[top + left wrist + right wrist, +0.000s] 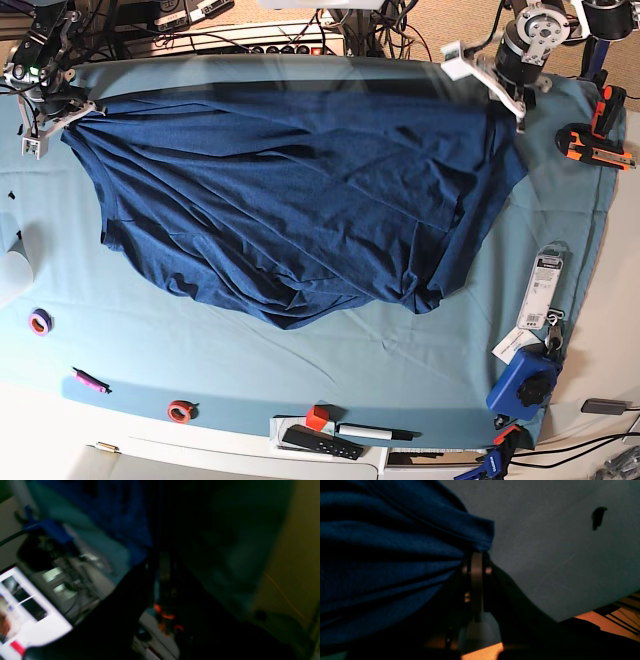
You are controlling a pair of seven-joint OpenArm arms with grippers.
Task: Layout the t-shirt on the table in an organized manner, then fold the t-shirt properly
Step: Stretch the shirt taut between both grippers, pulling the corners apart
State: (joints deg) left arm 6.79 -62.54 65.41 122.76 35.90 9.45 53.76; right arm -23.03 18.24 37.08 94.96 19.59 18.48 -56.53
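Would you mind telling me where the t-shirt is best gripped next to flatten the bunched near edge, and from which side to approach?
Probably at the crumpled fold of the t-shirt nearest the table's front edge, coming from above on the front side. There the fabric bunches into raised ridges that jaws could pinch, while the far corners are already pulled taut by the left gripper and right gripper.

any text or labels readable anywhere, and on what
None can be read.
White tag near the table's right edge: print too small.
White label by the blue clamp: too small.
Screen in left wrist view: blurred.
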